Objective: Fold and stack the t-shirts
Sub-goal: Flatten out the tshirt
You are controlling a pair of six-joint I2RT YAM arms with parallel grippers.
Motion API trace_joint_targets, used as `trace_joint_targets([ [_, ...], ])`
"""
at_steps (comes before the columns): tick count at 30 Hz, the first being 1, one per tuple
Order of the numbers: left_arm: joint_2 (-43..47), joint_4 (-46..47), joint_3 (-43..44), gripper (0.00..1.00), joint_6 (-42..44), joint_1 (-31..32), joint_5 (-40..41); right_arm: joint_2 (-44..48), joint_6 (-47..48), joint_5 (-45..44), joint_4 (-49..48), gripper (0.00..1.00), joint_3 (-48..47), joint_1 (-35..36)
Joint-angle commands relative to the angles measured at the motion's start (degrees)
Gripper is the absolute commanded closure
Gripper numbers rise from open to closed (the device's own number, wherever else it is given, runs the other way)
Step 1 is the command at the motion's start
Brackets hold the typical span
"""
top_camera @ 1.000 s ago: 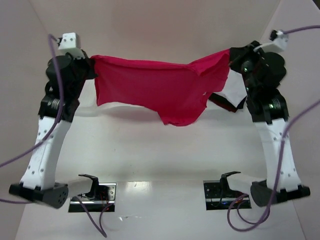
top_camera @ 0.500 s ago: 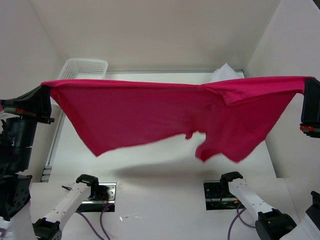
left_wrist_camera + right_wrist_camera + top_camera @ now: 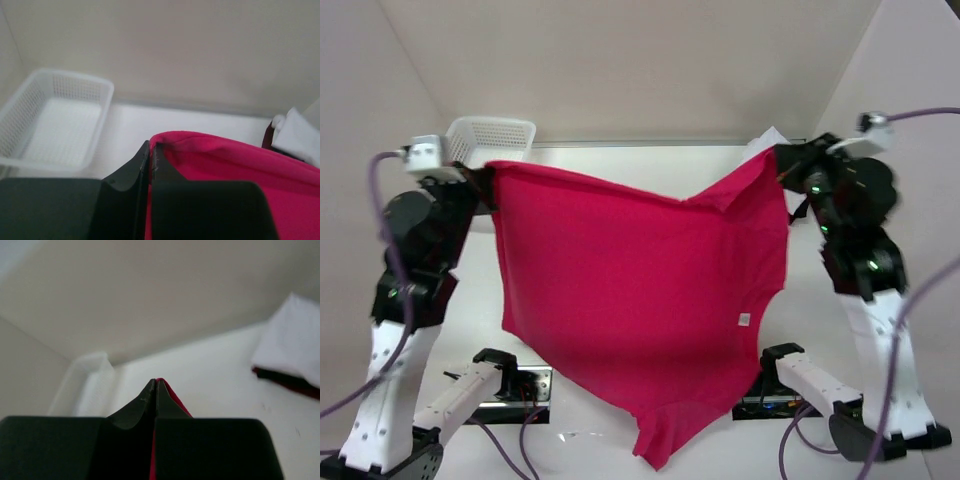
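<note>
A crimson red t-shirt hangs in the air between both arms, its lower end swung toward the near edge of the table. My left gripper is shut on its left top corner; the red cloth shows pinched between the shut jaws. My right gripper is shut on the right top corner, with a red edge beside the closed fingertips. A white t-shirt lies folded on a dark maroon-black one at the back right of the table.
A white mesh basket stands at the back left, seen also in the left wrist view as the basket. Both arm bases and their cables sit at the near edge. White walls close in the table at back and sides.
The arms came down and back from a high, wide stretch. The red shirt, pulled flat half a second ago, now hangs steeply with its hem swung toward the near edge.
</note>
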State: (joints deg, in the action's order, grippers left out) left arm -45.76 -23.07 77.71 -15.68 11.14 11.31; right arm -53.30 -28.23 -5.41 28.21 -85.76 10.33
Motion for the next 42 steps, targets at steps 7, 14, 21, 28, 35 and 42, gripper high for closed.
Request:
trace_joint_targets([
  [7, -9.8, 16.9, -23.6, 1.0, -9.8, -0.1, 0.8, -9.0, -7.6, -0.2, -22.8, 1.0, 27.6, -0.3],
  [14, -28.3, 22.3, -19.1, 1.0, -12.4, -2.0, 5.0, -24.1, -7.7, -1.3, -31.1, 1.0, 27.7, -0.3],
  [21, -46.8, 23.8, -5.5, 1.0, -10.6, -4.1, 6.6, -38.7, -6.6, -1.8, -35.2, 1.0, 16.8, -0.8],
  [28, -57.9, 23.8, 3.8, 1.0, -10.0, -7.8, 4.5, -49.5, -6.0, -0.6, -33.8, 1.0, 5.5, -2.2],
  [35, -65.2, 23.8, 9.1, 1.0, -8.2, -10.3, 1.6, -54.8, -6.0, 1.6, -32.8, 1.0, 0.6, -2.2],
  [42, -66.6, 23.8, 9.7, 1.0, -7.5, -11.4, 1.0, -51.4, -7.8, 3.6, -32.8, 1.0, 3.7, -1.0],
])
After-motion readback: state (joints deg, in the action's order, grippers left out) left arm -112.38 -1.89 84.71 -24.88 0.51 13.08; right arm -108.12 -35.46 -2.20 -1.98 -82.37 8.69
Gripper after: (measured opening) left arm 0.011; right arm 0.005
